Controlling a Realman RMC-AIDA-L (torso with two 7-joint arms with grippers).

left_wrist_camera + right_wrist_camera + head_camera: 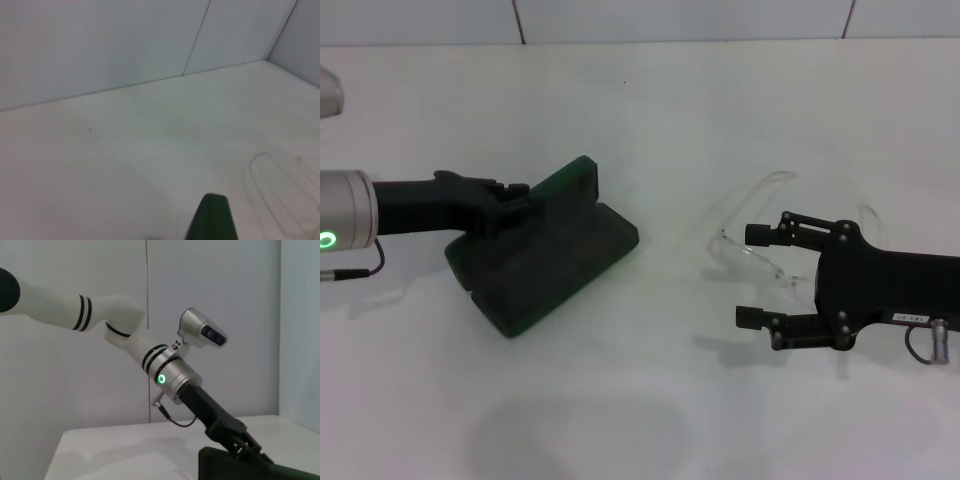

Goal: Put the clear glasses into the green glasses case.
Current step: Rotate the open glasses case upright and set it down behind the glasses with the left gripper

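A: Noting positions. The green glasses case [545, 250] is lying open on the white table [650, 400], left of centre, lid raised on its far-left side. The left gripper [515, 205] is reaching in from the left and is at the lid's edge; it looks to be still closing on it, though I cannot tell the fingers' spread for certain from the head view.

B: And the clear glasses [755, 255]?

A: Resting on the table to the right of the case, well apart from it, arms pointing toward the far side. The right gripper [755, 275] is pointing at them from the right, jaws spread wide and holding nothing; the upper finger is sitting just over the frame's front, the lower finger on the near side of it.

B: So the step in hand is the left gripper grasping the case, with the right one waiting.

A: That is my reading. To pick up the glasses well, the right gripper's fingers should be closing across the front of the frame near the bridge, not on a thin arm, which would likely flex and slip. A gentle close, then a level lift.

B: Anything in the case?

A: The dark lining is showing bare; nothing is lying inside. The left wrist view is catching only a corner of the green lid [212, 220] and part of the clear frame.
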